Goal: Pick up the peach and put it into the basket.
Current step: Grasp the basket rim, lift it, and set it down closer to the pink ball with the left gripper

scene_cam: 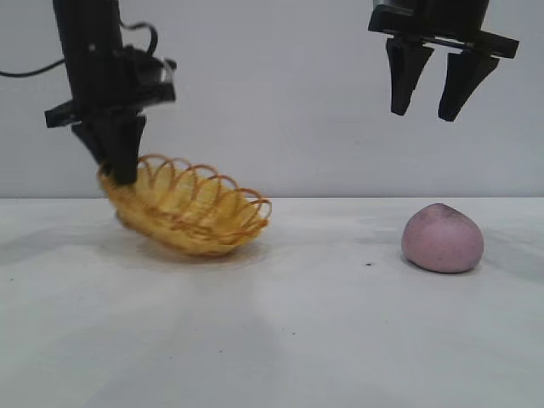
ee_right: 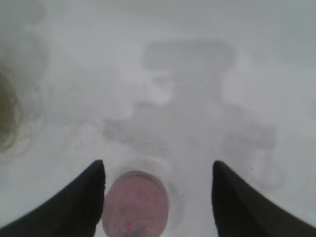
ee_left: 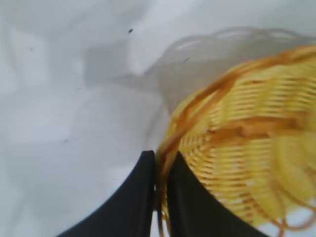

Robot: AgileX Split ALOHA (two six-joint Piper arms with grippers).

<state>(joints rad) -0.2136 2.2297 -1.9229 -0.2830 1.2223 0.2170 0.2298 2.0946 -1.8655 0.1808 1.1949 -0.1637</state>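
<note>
Exterior view: a white bench point(scene_cam: 272, 340) against a pale wall. At the left, the left tool point(scene_cam: 119, 166) points down with its jaws pinched tight on the looped rim of the basket point(scene_cam: 191, 212). The yellow woven basket is tipped, its gripped end raised and its far end resting on the bench. At the right, the peach point(scene_cam: 442, 238), a dull pink rounded lump, sits on the bench, well apart from the basket. The right tool point(scene_cam: 429, 106) hangs high above the peach, its jaws apart and holding nothing.

Left wrist view: the two dark fingers point(ee_left: 143, 197) close on a strand of the basket point(ee_left: 247, 148) rim, with the weave spreading away beside them.

Right wrist view: the peach point(ee_right: 136, 210) lies on the bench below, nearer one finger point(ee_right: 84, 197) than the other, so the open tool is not centred over it.

Risks, as a judgement: the thin rim loop could slip from the pinch, dropping the tilted basket. Descending off-centre, the right tool could nudge the peach and roll it away.
</note>
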